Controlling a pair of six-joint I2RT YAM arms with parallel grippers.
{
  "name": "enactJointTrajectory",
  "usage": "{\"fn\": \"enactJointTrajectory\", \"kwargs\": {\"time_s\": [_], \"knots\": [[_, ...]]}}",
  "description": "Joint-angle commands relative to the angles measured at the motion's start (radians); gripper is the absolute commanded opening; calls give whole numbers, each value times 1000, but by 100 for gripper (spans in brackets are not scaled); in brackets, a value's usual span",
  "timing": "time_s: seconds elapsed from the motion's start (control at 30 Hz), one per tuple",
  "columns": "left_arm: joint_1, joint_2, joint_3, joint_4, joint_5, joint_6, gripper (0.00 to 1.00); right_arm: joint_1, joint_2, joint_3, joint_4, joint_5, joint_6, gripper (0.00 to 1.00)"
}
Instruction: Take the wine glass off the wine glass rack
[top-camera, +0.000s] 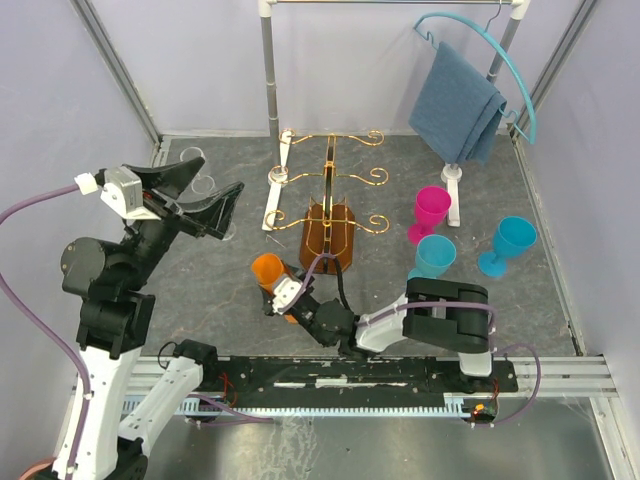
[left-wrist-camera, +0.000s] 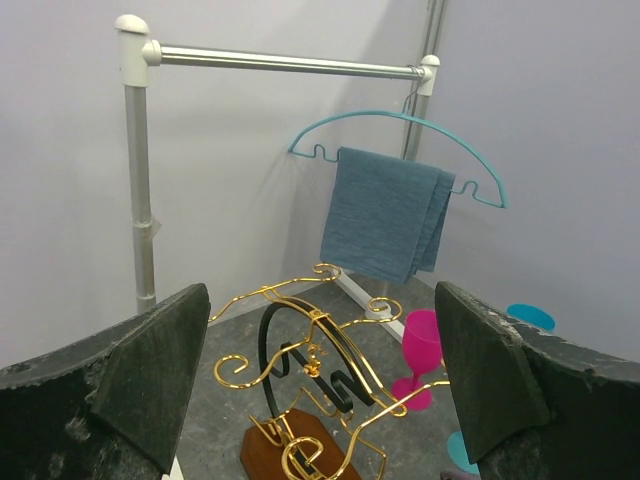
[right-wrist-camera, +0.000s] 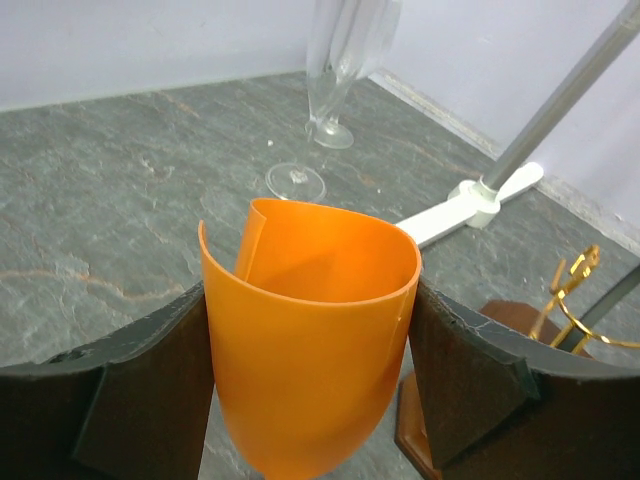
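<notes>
Right wrist view: right pincer clamps the orange wine glass clear of the rack; left pincer gapes wide.

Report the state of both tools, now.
Left tool: open, holding nothing.
Right tool: closed on the orange wine glass.

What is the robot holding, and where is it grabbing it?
The right hand grips the orange wine glass by its bowl, one finger on each side. The left hand is open and holds nothing.
</notes>
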Motion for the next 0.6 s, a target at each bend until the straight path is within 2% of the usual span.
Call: {"fn": "enactJointTrajectory", "kwargs": {"time_s": [0.0,0.27,0.57], "knots": [[-3,-19,9,15,-27,65,99,3,48,110,110,-12,-40,66],[-3,-23,11,-13,-22,81,99,-12,173,230,110,17,-31,68],[-2,-27,0,-15,-27,88,99,-16,153,168,111,18,-10,74]]}}
